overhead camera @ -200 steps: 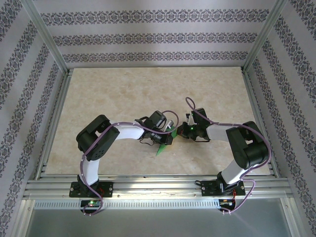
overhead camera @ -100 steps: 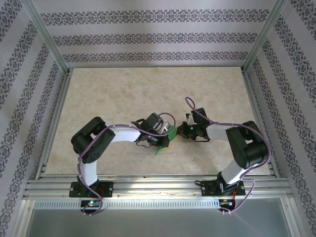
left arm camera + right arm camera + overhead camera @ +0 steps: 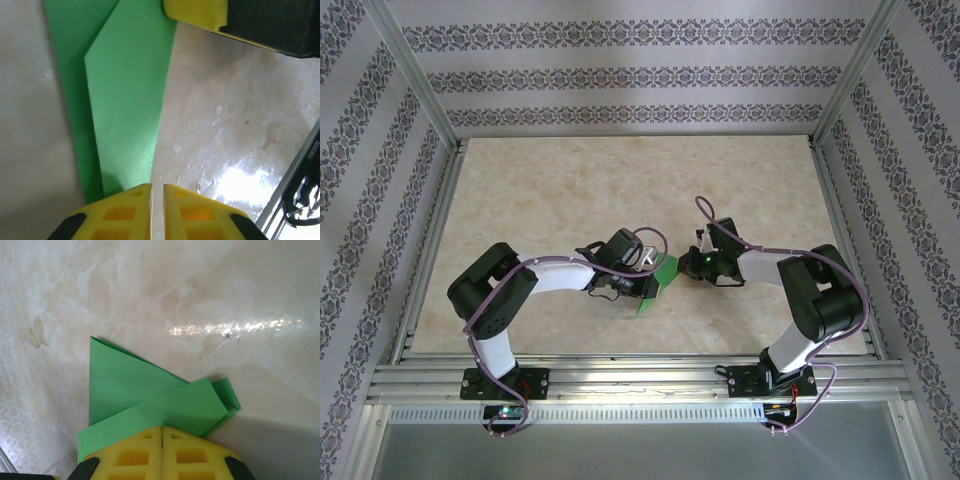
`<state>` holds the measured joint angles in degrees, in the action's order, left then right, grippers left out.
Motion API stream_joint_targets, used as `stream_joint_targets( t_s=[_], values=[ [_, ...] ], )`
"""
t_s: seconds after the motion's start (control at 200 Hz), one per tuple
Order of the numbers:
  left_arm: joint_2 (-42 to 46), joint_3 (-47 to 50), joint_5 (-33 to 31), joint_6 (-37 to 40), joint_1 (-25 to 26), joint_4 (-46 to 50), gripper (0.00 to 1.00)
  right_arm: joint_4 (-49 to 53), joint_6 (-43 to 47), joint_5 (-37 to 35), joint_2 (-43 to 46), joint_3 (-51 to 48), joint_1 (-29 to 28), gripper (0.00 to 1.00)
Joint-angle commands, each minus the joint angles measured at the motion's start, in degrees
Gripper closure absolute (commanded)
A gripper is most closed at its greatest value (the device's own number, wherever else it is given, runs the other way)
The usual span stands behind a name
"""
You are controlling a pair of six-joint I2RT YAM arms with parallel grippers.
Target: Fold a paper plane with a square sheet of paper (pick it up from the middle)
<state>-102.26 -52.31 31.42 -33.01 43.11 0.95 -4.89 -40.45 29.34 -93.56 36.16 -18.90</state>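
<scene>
The paper (image 3: 658, 283) lies on the counter (image 3: 540, 200) near the middle, a little toward the near edge, in the gap between the two pincers. It is bright green and already folded into layers. From above it shows as a narrow strip with a point toward the near side.

The left arm reaches in low from the left, and its pincer (image 3: 650, 286) sits at the paper's left side. In the left wrist view the two yellow fingers (image 3: 120, 212) stand narrow – a thin slit parts them, and the pale counter shows through it. Nothing is seen between them. The paper's long right edge runs down to the tip of the left-hand finger, and the green passes beneath that tip. A slanted fold line crosses the upper part of the paper, with a darker layer showing along its left side. At the top of this view a yellow finger (image 3: 196, 12) of the right pincer overlaps the paper's far end.

The right arm bends in from the right, its pincer (image 3: 687, 268) at the paper's upper right end. In the right wrist view its fingers (image 3: 130, 455) are pressed together with no gap, closed on the paper's edge – the green runs straight in at the tips. Beyond them a triangular layer points away, and a small flap curls at the right.
</scene>
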Motion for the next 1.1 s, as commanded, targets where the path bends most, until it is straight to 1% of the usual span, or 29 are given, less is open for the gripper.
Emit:
stream_joint_targets(
  t_s=[0.0,0.105,0.21,0.295,0.415,0.5,0.585,0.67,0.744,0.824,1.094],
  values=[
    [0.24,0.48,-0.95,0.84,-0.67,2.16,0.88,4.19,1.08,-3.97,-1.91,-0.13,0.22,1.00],
    [-0.80,0.94,-1.46,1.28,-0.67,3.08,0.90,4.18,0.99,-3.59,-1.60,0.09,0.22,1.00],
    [-2.12,1.57,-1.46,1.55,-0.67,3.29,0.93,3.95,0.72,-1.78,-0.74,0.75,0.26,1.00],
    [-2.80,2.37,-1.43,1.38,-0.69,2.53,0.94,3.51,0.63,-0.23,1.37,1.35,0.08,1.00],
    [-3.33,3.21,-1.17,1.11,-0.66,1.92,0.96,3.06,0.50,1.95,5.00,1.98,-0.59,0.97],
    [-3.26,3.61,-1.33,1.02,-0.66,1.69,0.96,2.55,-0.49,3.68,6.77,1.58,-2.18,0.97],
    [-3.11,3.57,-1.41,1.02,-0.66,1.77,0.96,1.72,-1.78,3.33,8.07,0.00,-5.83,0.97],
    [-2.85,3.61,-1.57,0.92,-0.66,1.70,0.96,2.21,-2.52,2.86,7.76,-0.93,-8.90,0.98],
    [-2.71,3.48,-1.61,0.93,-0.66,1.59,0.97,0.97,-3.51,1.67,7.34,-2.26,-10.22,0.99],
    [-2.75,3.45,-1.54,0.93,-0.66,1.54,0.97,0.59,-3.97,0.99,6.08,-2.72,-10.37,1.00],
    [-2.77,3.71,-1.35,0.72,-0.66,1.25,0.97,-1.82,-3.71,2.55,2.00,-2.32,-9.85,1.00]
  ],
)
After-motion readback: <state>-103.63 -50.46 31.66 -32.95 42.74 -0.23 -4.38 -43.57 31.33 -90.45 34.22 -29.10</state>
